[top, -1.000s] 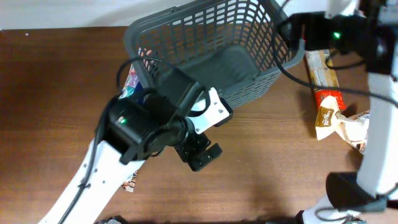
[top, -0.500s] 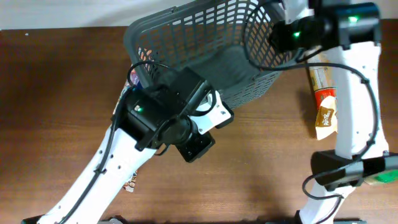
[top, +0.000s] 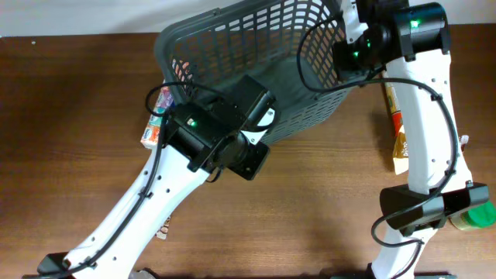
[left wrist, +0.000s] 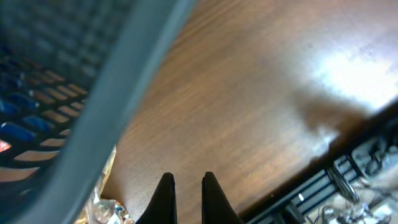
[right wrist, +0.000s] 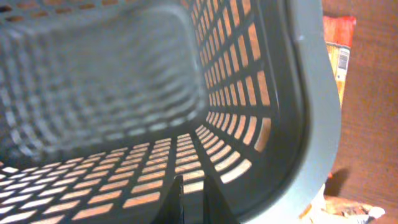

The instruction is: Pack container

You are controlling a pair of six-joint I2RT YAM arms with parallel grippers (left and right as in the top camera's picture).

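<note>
The container [top: 256,54], a dark grey slotted basket, stands at the table's far middle. Its inside [right wrist: 106,81] shows nothing in it. My left gripper [top: 248,160] is just in front of the basket's near wall. In the left wrist view it [left wrist: 188,173] is shut on nothing over bare wood, with the blurred rim [left wrist: 118,99] to its left. My right gripper [top: 353,46] hovers over the basket's right end. The right wrist view shows it [right wrist: 193,176] shut and empty, above the slotted wall inside the rim [right wrist: 314,93].
Colourful packets [top: 157,116] lie against the basket's left side, and their crinkled foil [left wrist: 102,208] shows by my left fingers. An orange and beige packet [top: 399,128] lies to the right of the basket. A green-lidded jar [top: 473,218] stands at the front right. A small packet [top: 163,229] lies under the left arm.
Both grippers have gone from open to shut. The left arm moved down toward the basket's near wall. The right arm swung left over the basket's right end.
</note>
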